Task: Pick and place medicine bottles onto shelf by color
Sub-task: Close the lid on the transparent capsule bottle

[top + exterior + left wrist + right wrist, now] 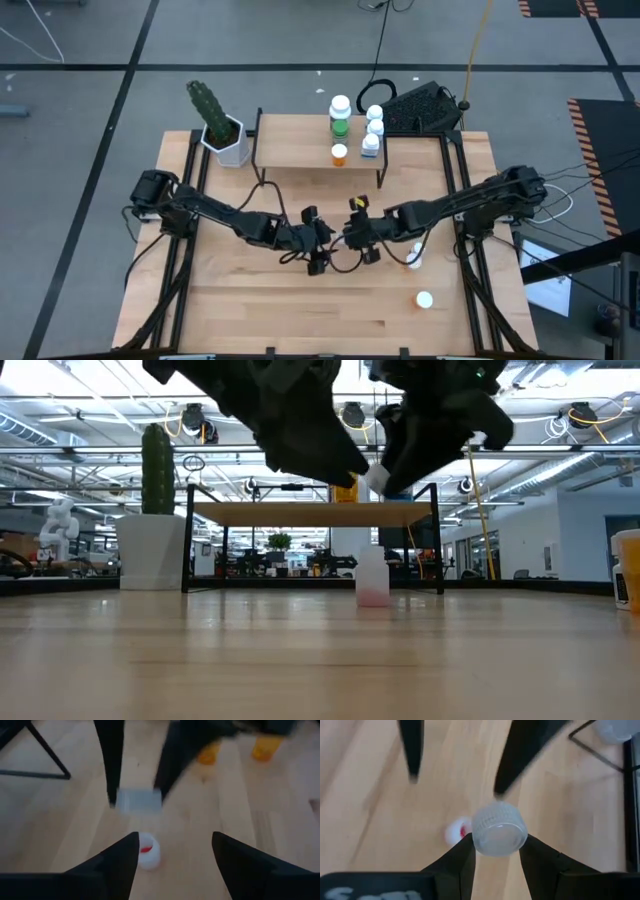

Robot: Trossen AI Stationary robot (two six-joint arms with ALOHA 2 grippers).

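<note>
While six bottles already stand on the shelf (300, 152), the sorting is judged roughly half done. At the shelf's 3 o'clock end are a green bottle (340, 120) with an orange bottle (339, 154) in front of it and a white-capped one behind it, and beside them a row of three blue-white bottles (372, 128).

Left on the tabletop (240, 300): one white-capped bottle (415, 255) near the right arm, an orange bottle (424, 299) towards 5 o'clock, and a small pinkish bottle (372, 582) standing under the two claws at table centre.

The right claw (496, 851) is closed on a loose ribbed white cap (499, 828), held in the air at table centre. The left claw (172, 854) faces it closely, fingers spread and empty, hanging above the pinkish bottle.

Materials: bottles are small smooth plastic cylinders with round caps; the shelf is a pale wood board on thin black metal legs; the tabletop is light planked wood. A white hexagonal pot (228, 143) with a cactus sits at the shelf's 9 o'clock side.
</note>
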